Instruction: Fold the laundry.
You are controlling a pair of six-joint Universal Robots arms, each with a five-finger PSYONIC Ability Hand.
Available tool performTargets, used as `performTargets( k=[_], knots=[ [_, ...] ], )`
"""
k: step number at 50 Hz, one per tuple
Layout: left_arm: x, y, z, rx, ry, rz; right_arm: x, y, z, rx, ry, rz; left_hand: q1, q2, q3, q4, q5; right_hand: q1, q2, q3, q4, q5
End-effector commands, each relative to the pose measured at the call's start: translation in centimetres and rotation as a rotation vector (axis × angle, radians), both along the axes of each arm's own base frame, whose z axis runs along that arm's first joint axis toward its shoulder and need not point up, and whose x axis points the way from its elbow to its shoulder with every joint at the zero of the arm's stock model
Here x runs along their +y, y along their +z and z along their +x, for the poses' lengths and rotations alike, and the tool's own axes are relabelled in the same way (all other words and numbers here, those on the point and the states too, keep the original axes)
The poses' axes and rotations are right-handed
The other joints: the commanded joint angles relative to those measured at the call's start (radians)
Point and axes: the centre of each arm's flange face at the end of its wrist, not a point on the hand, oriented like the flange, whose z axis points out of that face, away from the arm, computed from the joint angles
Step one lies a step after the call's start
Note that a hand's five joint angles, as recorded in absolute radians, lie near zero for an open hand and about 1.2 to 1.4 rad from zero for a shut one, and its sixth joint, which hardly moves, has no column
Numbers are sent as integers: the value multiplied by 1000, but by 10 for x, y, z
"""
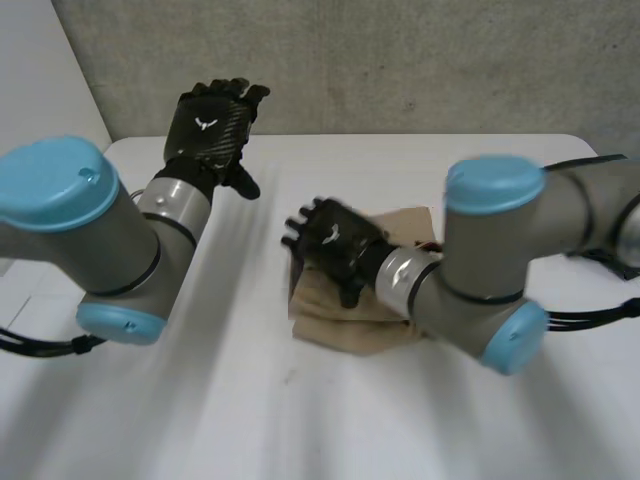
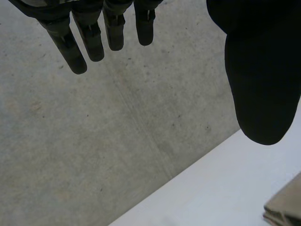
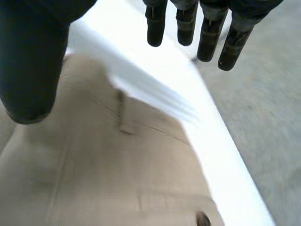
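The tan cloth [image 1: 348, 325] lies in a rough fold near the middle of the white table [image 1: 250, 400], directly on the surface and in no basket or bin. The right hand [image 1: 335, 245] is over the cloth's far edge, fingers straight and empty, judged ready to press or take the next fold; contact cannot be confirmed. The left hand [image 1: 212, 125] is raised well apart from the cloth, relaxed and holding nothing, apparently kept clear.

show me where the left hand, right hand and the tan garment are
left hand [image 1: 205, 125]: head view, back of the hand.
right hand [image 1: 335, 240]: head view, back of the hand.
tan garment [image 1: 335, 322]: head view, bare cloth by its near edge.
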Motion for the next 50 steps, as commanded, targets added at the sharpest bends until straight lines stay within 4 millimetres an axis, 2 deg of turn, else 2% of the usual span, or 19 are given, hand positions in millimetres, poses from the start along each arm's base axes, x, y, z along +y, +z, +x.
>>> performTargets(
  k=[1, 3, 8, 12, 15, 16, 20, 23, 30, 32, 35, 37, 38, 41, 42, 43, 50],
  knots=[
    [-3, -13, -35, -30, -107, 52, -37, 63, -54, -364, -282, 309, -6, -18, -25, -17, -39, -32, -52, -50, -64, -79],
    [1, -20, -46, -42, -158, 79, -52, 61, -69, -426, -370, 391, 3, -10, -16, -9, -31, -32, -52, -50, -64, -79],
    [11, -45, -73, -49, -288, 191, -62, 52, -82, -426, -473, 440, 17, 5, -2, 6, -16, -32, -52, -50, -64, -79],
    [16, -74, -89, -72, -333, 299, -76, 28, -86, -368, -537, 441, 61, 49, 42, 50, 28, -32, -52, -50, -64, -79],
    [17, -89, -90, -99, -325, 350, -83, 12, -85, -323, -551, 440, 91, 78, 72, 79, 58, -32, -52, -50, -64, -79],
    [17, -99, -89, -117, -308, 383, -83, 6, -84, -311, -553, 446, 99, 87, 80, 88, 66, -32, -52, -50, -64, -79],
    [17, -116, -81, -156, -233, 440, -86, -18, -81, -255, -556, 473, 108, 96, 89, 97, 75, -32, -52, -50, -64, -79],
    [15, -121, -76, -180, -187, 454, -87, -36, -79, -207, -555, 483, 108, 96, 89, 97, 75, -32, -52, -50, -64, -79],
    [27, -132, -67, -338, -168, 477, -89, -59, -83, -77, -584, 418, 88, 76, 69, 77, 55, -32, -52, -50, -64, -79],
    [33, -129, -69, -363, -184, 460, -89, -59, -84, -59, -584, 402, 61, 49, 43, 50, 28, -32, -52, -50, -64, -79],
    [41, -111, -73, -354, -204, 423, -88, -50, -87, -61, -591, 383, 29, 17, 10, 18, -4, -32, -52, -50, -64, -79],
    [42, -102, -73, -344, -206, 408, -89, -39, -89, -83, -597, 362, 14, 2, -5, 3, -19, -32, -52, -50, -64, -79],
    [43, -97, -73, -338, -209, 402, -88, -24, -91, -109, -599, 340, 11, -1, -8, 0, -22, -32, -52, -50, -64, -79],
    [46, -73, -71, -311, -208, 363, -85, -4, -94, -160, -608, 304, 6, -7, -13, -6, -28, -32, -52, -50, -64, -79],
    [46, -66, -70, -302, -206, 351, -83, 9, -96, -198, -610, 272, 5, -7, -13, -6, -28, -32, -52, -50, -64, -79],
    [46, -51, -68, -283, -204, 327, -82, 15, -97, -214, -613, 254, 5, -7, -13, -6, -28, -32, -52, -50, -64, -79],
    [56, -1, -57, -210, -251, 262, -53, 27, -111, -261, -638, 190, 8, -4, -11, -3, -25, -32, -52, -50, -64, -79]
  ],
)
